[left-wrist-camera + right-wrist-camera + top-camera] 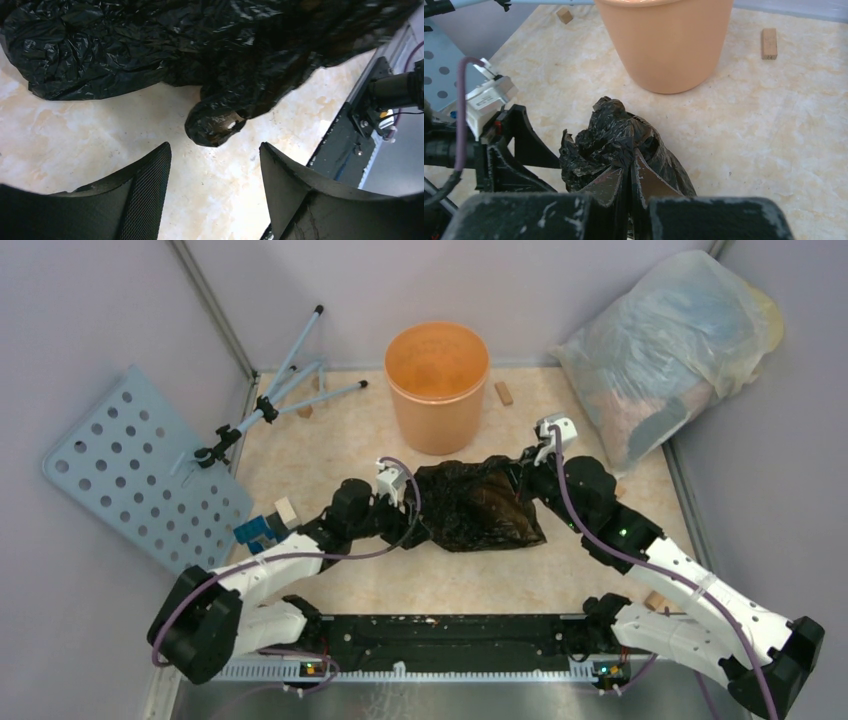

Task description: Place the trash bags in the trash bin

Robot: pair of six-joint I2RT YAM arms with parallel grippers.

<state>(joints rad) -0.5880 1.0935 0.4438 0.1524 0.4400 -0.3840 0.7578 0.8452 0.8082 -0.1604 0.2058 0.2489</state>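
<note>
Black bag (480, 505) hangs crumpled from right tool, near bin (437, 390), which stands upright. Left tool (415, 502) at bag's left edge; right tool (525, 475) at its upper right corner.

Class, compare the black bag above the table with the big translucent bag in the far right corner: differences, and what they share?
The black bag is opaque and glossy; the translucent bag shows its contents. The black bag hangs limp and flattish; the translucent bag is stuffed, bulging. The right gripper has its jaws shut on the black bag; no gripper touches the translucent bag. Both are crinkled plastic.
</note>
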